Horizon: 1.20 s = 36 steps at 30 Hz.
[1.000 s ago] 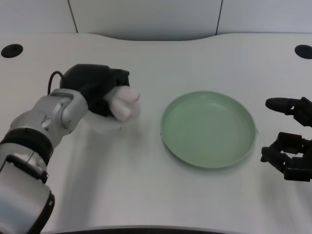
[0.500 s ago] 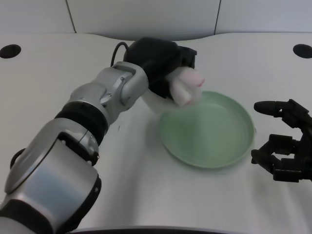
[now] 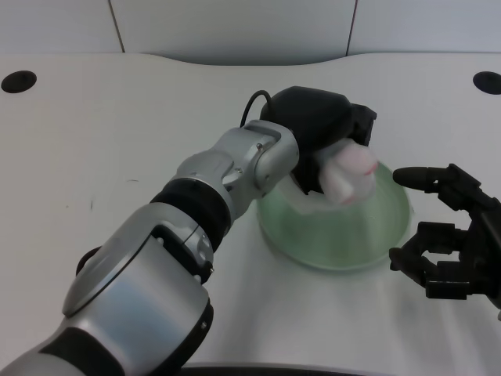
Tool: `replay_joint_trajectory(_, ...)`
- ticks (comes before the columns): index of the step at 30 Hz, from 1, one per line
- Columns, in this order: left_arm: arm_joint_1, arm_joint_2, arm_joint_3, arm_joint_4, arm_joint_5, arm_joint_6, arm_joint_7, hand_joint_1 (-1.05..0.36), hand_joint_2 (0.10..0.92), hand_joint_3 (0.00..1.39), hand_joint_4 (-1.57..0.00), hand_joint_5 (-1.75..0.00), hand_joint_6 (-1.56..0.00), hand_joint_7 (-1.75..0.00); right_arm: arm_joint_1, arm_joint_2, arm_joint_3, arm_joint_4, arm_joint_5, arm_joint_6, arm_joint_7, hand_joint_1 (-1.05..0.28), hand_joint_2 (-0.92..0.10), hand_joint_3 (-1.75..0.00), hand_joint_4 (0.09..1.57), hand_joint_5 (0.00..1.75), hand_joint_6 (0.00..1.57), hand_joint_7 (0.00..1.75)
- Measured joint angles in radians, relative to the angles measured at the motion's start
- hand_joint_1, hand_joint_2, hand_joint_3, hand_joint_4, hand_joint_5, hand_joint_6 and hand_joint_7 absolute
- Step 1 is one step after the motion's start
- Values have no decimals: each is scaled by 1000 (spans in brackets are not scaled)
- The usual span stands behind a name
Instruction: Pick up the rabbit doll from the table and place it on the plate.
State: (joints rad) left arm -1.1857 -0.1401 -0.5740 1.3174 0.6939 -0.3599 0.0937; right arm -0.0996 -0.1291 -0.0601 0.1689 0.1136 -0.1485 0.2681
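Note:
My left hand (image 3: 325, 129) grips the rabbit doll (image 3: 349, 175), a white plush with pink patches, and holds it in the air over the middle of the plate. The pale green plate (image 3: 368, 243) lies on the white table at centre right; my forearm and hand hide its left and far parts. Only the doll's lower end shows below the black fingers. My left arm stretches across the table from the lower left.
My right hand (image 3: 454, 235) waits just off the plate's right rim, close to the doll. Two dark round holes (image 3: 19, 81) (image 3: 487, 82) sit at the table's far corners. The table's far edge curves along the top.
My left hand has carried the doll rightward from the table's left side, past the plate's left rim, to above the plate's middle. The right hand has shifted slightly left.

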Motion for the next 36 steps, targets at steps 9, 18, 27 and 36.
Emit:
replay_joint_trajectory(9,5,-16,-10,14,3,-4,0,-199,233,1129,-1002,-1746,-841,-1746,19,11,4,-38,-11,7,-5,224,-325,-931,1198,963,1092,742)
replay_joint_trajectory(18,12,-17,-39,21,19,19,-39,-645,746,65,-647,-1159,-668,-794,19,13,1,-39,29,22,30,215,-242,-1039,1107,1068,1025,878)
replay_joint_trajectory(27,15,-7,-54,22,22,0,-97,-955,804,3,-4,-242,-25,-320,15,16,-10,17,86,-39,88,153,-134,-1193,1084,1172,985,1041)
replay_joint_trajectory(36,14,-6,-51,22,32,39,-115,-1013,845,8,1,1,1,-1,8,16,-13,43,89,-69,100,177,-139,-1219,1075,1168,951,1069)
